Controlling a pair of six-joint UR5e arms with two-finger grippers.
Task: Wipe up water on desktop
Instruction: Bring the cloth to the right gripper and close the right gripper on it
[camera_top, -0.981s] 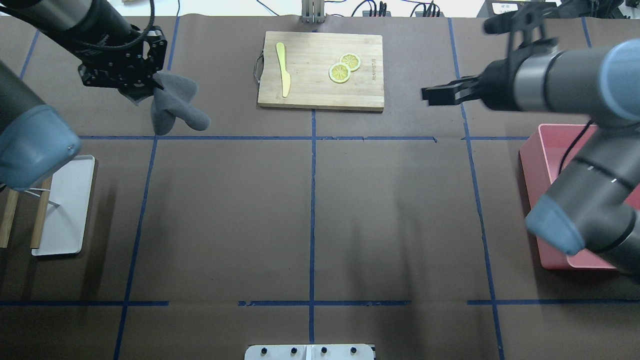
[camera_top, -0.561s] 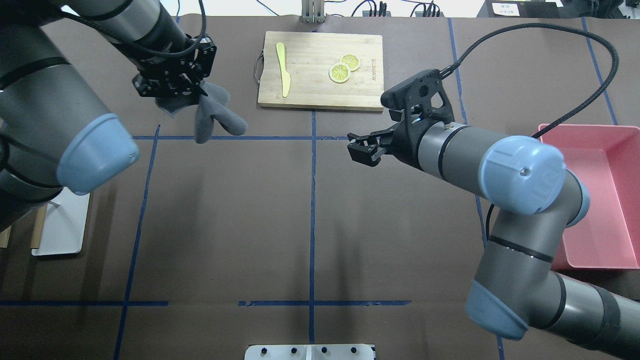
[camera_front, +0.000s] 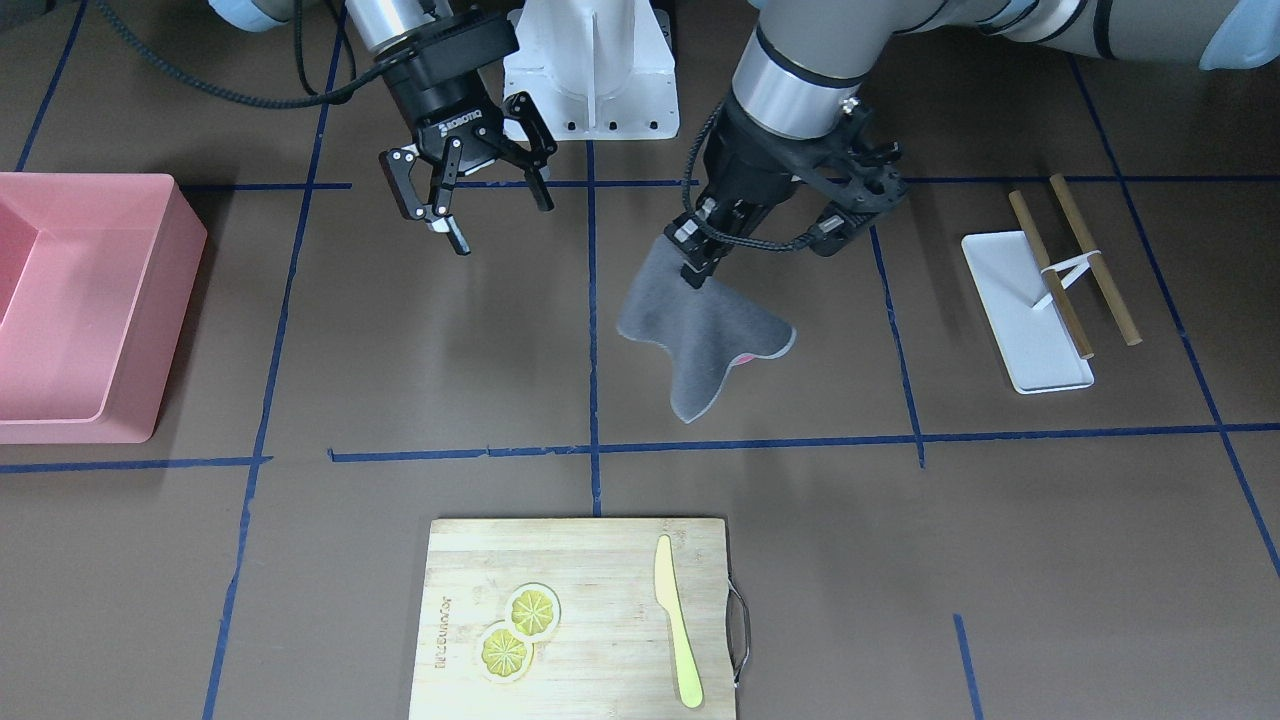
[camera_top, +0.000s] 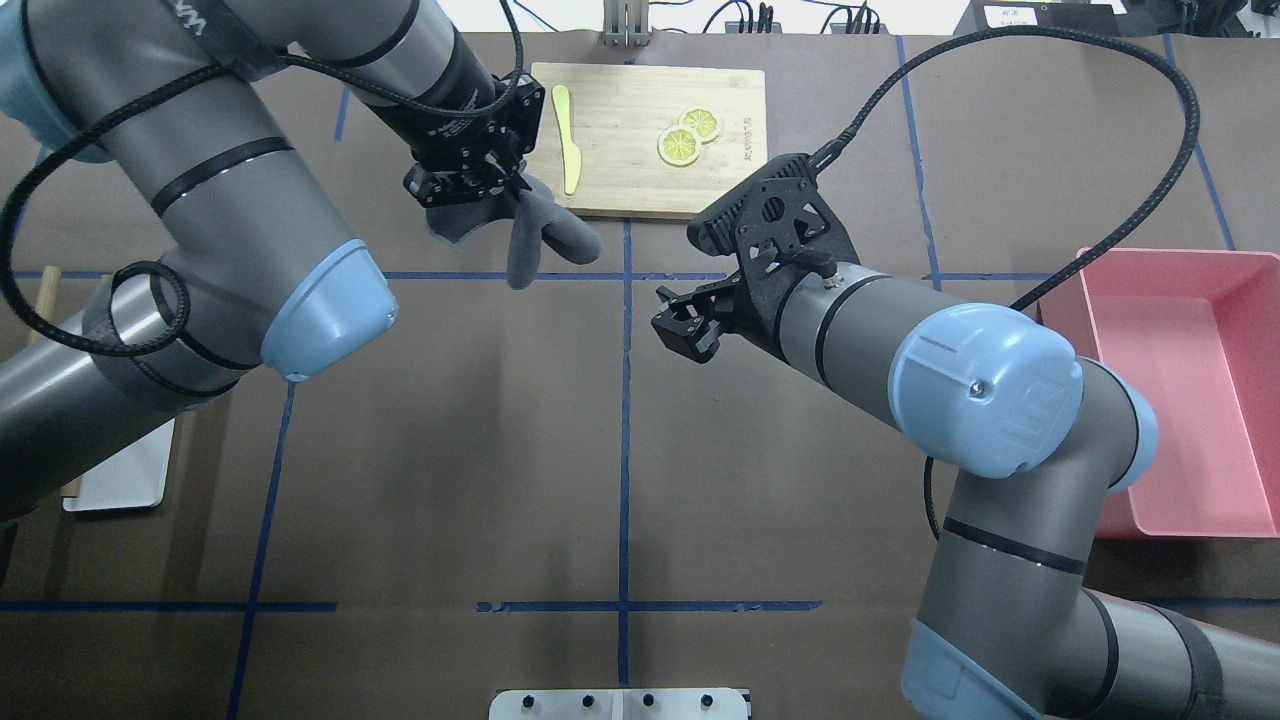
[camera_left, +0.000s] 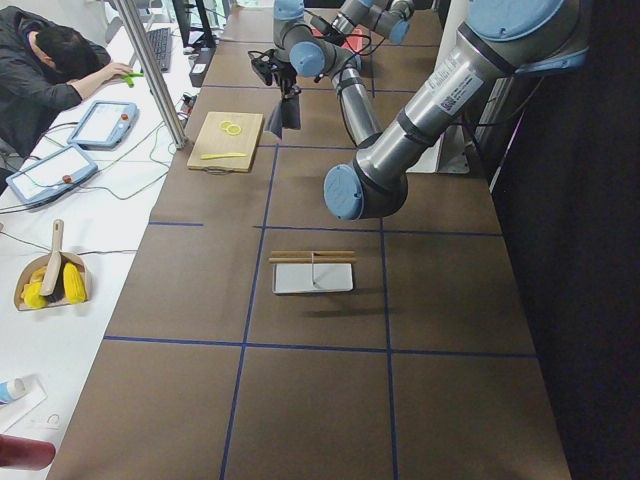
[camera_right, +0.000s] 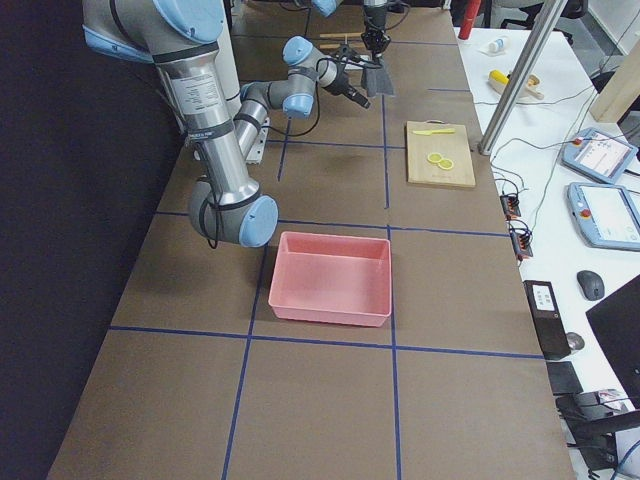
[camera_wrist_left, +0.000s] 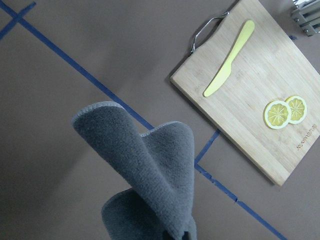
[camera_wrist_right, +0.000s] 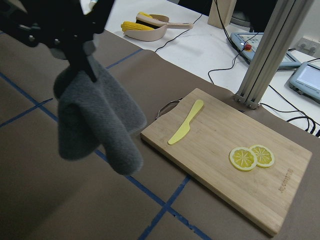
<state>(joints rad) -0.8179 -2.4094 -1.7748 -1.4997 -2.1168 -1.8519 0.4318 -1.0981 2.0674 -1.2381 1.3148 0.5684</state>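
The desktop (camera_top: 450, 450) is brown with blue tape lines, and I see no water on it; it also shows in the front view (camera_front: 1000, 520). My left gripper (camera_top: 470, 182) is shut on a grey cloth (camera_top: 545, 235) and holds it hanging above the table, just left of the cutting board's near corner. In the front view the left gripper (camera_front: 693, 268) pinches the top of the cloth (camera_front: 700, 335). The cloth also covers the lower middle of the left wrist view (camera_wrist_left: 150, 170) and shows in the right wrist view (camera_wrist_right: 95, 120). My right gripper (camera_front: 500, 224) is open and empty, right of the cloth, near the table's middle (camera_top: 682, 325).
A bamboo cutting board (camera_top: 650, 140) with a yellow knife (camera_top: 565, 135) and lemon slices (camera_top: 688, 135) lies at the back. A pink bin (camera_top: 1170, 262) stands at the right. A white tray (camera_front: 1025, 310) with wooden sticks (camera_front: 1090, 260) lies at the left.
My left arm has carried the cloth to the right, toward the cutting board's corner. My right arm has swung in from the far right to the table's middle.
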